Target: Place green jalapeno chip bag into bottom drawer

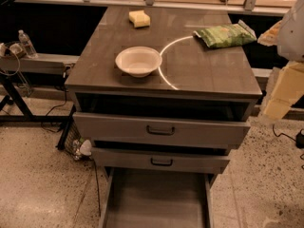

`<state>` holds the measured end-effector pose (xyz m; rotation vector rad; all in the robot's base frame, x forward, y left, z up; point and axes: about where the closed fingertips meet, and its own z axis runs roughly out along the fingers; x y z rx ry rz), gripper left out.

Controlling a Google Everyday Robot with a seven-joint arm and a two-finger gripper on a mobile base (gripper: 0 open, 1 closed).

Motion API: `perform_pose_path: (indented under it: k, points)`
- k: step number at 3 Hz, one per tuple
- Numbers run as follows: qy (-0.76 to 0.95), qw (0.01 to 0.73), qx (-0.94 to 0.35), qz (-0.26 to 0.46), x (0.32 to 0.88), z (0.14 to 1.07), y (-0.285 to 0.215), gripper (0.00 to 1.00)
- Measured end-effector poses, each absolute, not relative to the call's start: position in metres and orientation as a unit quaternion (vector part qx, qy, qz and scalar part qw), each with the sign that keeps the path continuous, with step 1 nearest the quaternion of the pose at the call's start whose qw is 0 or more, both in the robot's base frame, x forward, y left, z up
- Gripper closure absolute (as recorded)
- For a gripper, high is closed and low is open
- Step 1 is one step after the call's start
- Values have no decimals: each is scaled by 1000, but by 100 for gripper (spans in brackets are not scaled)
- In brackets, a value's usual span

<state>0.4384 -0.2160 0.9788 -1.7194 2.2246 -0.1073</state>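
The green jalapeno chip bag [224, 35] lies flat on the back right of the grey cabinet top [204, 70]. The bottom drawer [156, 201] is pulled out at the bottom of the view, and its flat grey floor is bare. My gripper [281, 80] is at the right edge of the view, pale white and yellowish, beside the cabinet's right side. It is to the right of the bag and does not touch it.
A white bowl [138, 61] sits at the front left of the cabinet top, and a yellow sponge block [139, 18] at the back. The two upper drawers [160, 130] stand slightly open. A water bottle [27, 43] rests on a rack to the left.
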Motion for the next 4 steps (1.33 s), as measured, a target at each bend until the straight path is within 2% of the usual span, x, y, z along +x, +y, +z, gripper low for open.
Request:
perform_pose_path:
  k: [1, 2, 3, 4]
  points:
    - [780, 164, -603, -38, 439, 979, -216, 0]
    - [782, 179, -597, -27, 462, 973, -227, 0]
    - [783, 207, -586, -10, 504, 964, -244, 0]
    - [784, 262, -563, 9, 577, 949, -271, 0]
